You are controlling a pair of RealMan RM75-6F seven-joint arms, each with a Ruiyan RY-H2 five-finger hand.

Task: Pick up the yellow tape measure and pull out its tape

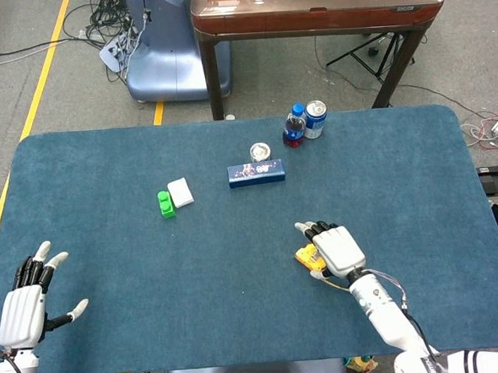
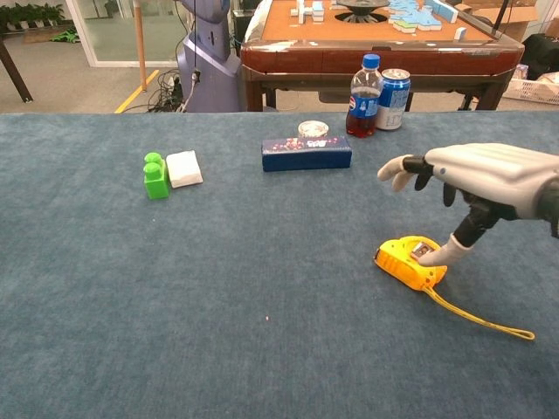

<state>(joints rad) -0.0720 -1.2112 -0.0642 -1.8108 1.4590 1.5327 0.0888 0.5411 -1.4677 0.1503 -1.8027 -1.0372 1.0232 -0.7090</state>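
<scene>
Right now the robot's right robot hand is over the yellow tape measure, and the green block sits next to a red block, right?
Almost. The right robot hand is over the yellow tape measure, but the block beside the green block is white, not red. The chest view shows that plainly.

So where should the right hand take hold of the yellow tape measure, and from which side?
Grip the yellow tape measure across its rounded case, coming down from above. It lies flat on the table, so only its edges offer opposing surfaces. The right hand hovers above it, thumb near the top face. Probably leave the strap side free.
</scene>
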